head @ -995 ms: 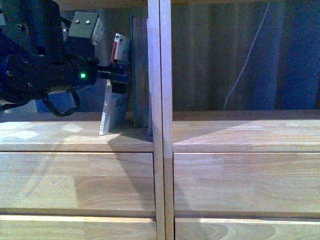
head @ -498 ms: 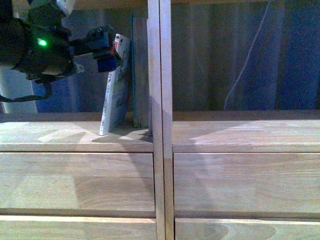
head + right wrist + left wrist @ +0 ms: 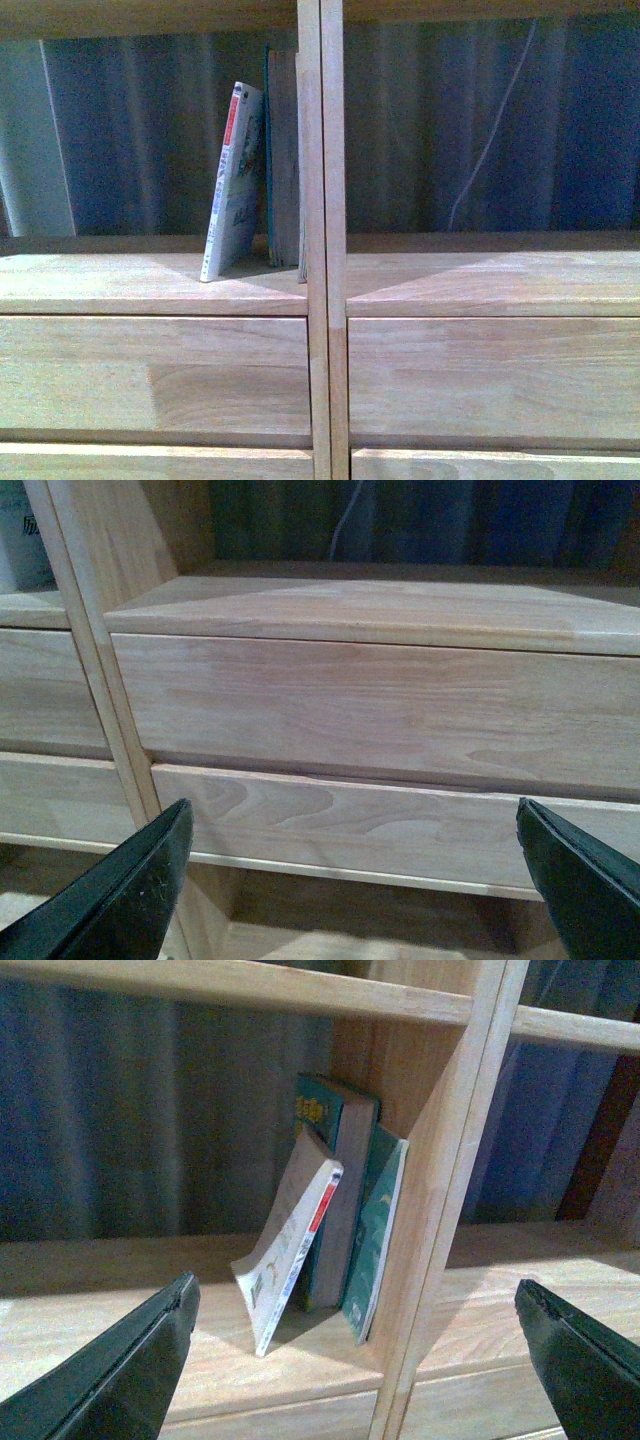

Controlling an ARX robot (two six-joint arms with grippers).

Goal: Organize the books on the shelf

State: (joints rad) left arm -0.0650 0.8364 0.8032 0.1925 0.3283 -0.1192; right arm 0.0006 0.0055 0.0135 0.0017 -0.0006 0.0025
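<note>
Thin paperback (image 3: 232, 180) stands in the left bay of the shelf (image 3: 150, 283), foot on the board, leaning rightward so its top rests against the teal book (image 3: 280, 150). Foot sits out to the left of its top. Teal book is upright, against the central upright (image 3: 320, 240). The left wrist view shows a further green-covered volume (image 3: 375, 1240) between the teal book and the upright, tilted too.

Left end effector (image 3: 360, 1360): fingers wide apart, nothing between them, pulled back on the near side of the bay. The paperback lies straight ahead of it and a little toward the left finger; long axis of the book runs bottom-left to top-right, spine facing the camera.

Right end effector (image 3: 350, 875): fingers likewise apart and empty, facing the drawer fronts (image 3: 380, 700) of the right bay, lower down, well apart from any book.

Judgement: left arm is plainly the nearer one. If the lean is to be corrected, the move turns on pushing the paperback's foot rightward toward the teal book. Risk: the foot slides out and the book falls flat.
</note>
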